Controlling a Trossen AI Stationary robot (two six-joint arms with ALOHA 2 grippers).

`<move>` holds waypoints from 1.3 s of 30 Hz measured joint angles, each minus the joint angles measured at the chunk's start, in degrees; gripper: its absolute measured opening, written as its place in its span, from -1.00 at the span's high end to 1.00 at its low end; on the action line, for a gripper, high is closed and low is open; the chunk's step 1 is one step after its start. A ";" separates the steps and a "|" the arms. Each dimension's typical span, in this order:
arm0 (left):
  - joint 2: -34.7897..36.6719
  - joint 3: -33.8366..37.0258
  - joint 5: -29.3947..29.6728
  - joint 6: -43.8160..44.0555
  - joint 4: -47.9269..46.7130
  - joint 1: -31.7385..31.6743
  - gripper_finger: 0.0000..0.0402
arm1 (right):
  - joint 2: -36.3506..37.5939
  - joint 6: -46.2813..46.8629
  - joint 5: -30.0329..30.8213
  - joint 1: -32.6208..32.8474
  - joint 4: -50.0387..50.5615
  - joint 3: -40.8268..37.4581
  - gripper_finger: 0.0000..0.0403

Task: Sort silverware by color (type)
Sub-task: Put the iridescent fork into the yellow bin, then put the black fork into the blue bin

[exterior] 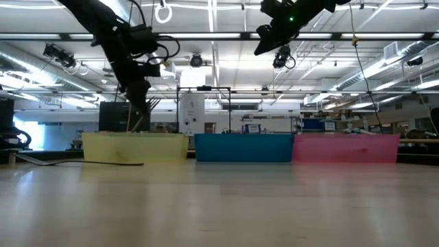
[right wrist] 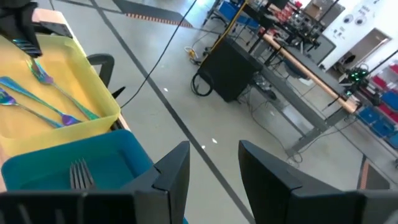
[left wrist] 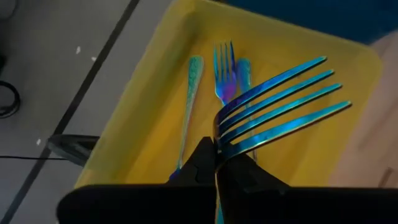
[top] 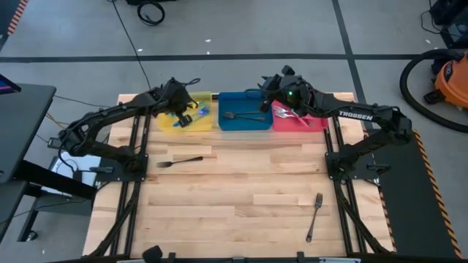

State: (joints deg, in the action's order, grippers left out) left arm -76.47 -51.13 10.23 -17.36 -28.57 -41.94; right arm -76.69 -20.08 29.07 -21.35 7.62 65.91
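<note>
My left gripper (top: 183, 117) hangs over the yellow tray (top: 167, 126), shut on a blue iridescent fork (left wrist: 280, 102). Below it in the tray lie another blue fork (left wrist: 224, 71) and a teal-handled piece (left wrist: 189, 99). My right gripper (right wrist: 214, 165) is open and empty, raised above the far edge between the blue tray (top: 245, 126) and the red tray (top: 289, 124). The blue tray holds dark grey forks (top: 245, 115), the red tray holds pinkish pieces (top: 292, 113). Two dark forks (top: 179, 162) (top: 314, 217) lie flat on the table. My left gripper pinches the blue fork between its two fingers at the neck (left wrist: 225, 148), just behind the tines. The fingers come from above, pointing down into the yellow tray. The tines (left wrist: 292, 93) stick out past the fingertips, clear of the tray floor; part of the handle shows below the fingertips.
The three trays stand side by side along the table's far edge. The wooden table top (top: 248, 183) stretches bare between the two loose forks. Both arm bases (top: 124, 164) (top: 351, 164) stand at the table's sides. Beyond the far edge is floor with cables and a vacuum (top: 446, 80).
</note>
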 joint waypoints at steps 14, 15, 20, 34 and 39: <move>-9.92 -0.07 0.61 0.18 -0.47 0.73 0.99 | -0.02 0.02 -0.82 -0.60 0.73 0.00 0.28; -10.23 -0.07 0.59 0.21 -0.44 0.73 0.99 | -0.02 0.00 -0.82 -0.60 1.04 0.00 0.28; -10.97 0.00 0.40 0.37 0.53 0.73 0.92 | -0.02 -0.02 -0.79 -0.60 3.13 0.00 0.28; -10.97 0.00 0.45 0.21 4.14 1.13 0.49 | -0.04 -0.55 -0.69 -0.60 3.23 -0.01 0.28; -10.97 -3.45 0.49 0.24 -2.03 3.87 0.45 | -0.04 -0.61 -0.69 -0.60 3.23 -0.02 0.28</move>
State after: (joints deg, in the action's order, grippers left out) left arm -87.44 -54.58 10.72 -17.12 -30.60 -38.07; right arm -76.73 -20.69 28.38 -21.95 10.85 65.89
